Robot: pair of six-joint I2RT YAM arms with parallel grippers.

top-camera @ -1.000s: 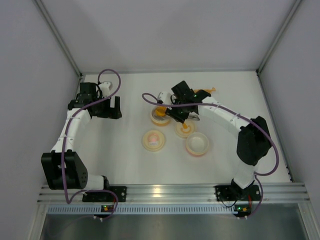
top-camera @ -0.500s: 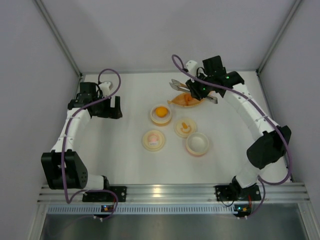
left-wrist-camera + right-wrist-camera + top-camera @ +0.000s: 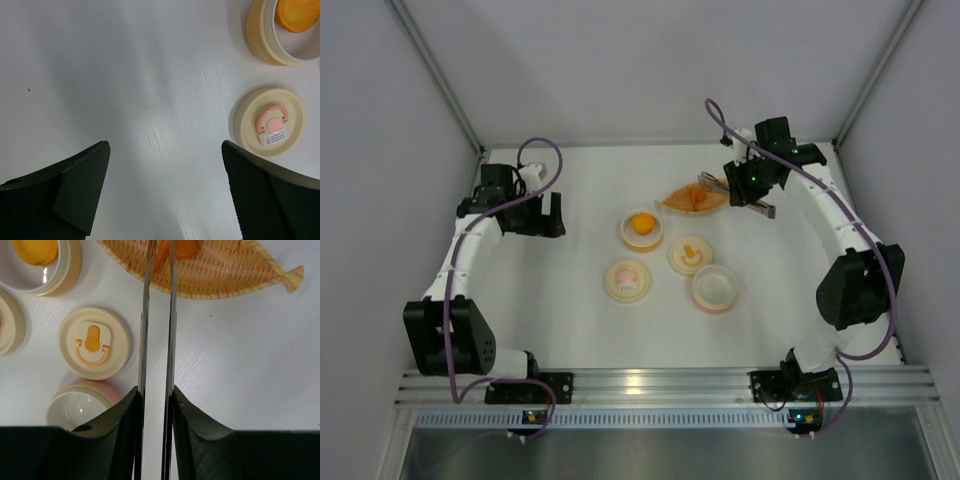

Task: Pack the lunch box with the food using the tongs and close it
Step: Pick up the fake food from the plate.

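My right gripper [image 3: 156, 392] [image 3: 748, 186] is shut on the silver tongs [image 3: 145, 315] [image 3: 764, 208], one thin arm against each finger. The tong tips are still above, and short of, an orange food piece [image 3: 186, 247] lying in the woven leaf-shaped dish [image 3: 225, 270] [image 3: 692, 199]. A round yellow-orange lump [image 3: 642, 222] [image 3: 35, 250] [image 3: 297, 12] sits in the cream lunch box bowl [image 3: 643, 238] [image 3: 262, 35]. My left gripper [image 3: 165, 146] [image 3: 538, 216] hangs open over bare table at the left, holding nothing.
A cream lid with an orange handle [image 3: 690, 255] [image 3: 94, 342] and a lid with a pink handle [image 3: 627, 280] [image 3: 270, 122] lie on the table. A pink bowl [image 3: 716, 288] [image 3: 82, 407] stands near the front. Grey walls close in the left, right and back sides.
My right arm swung from above the bowls to the back right, carrying the tongs over the leaf-shaped dish, and its jaws narrowed on them. The left arm stayed still.
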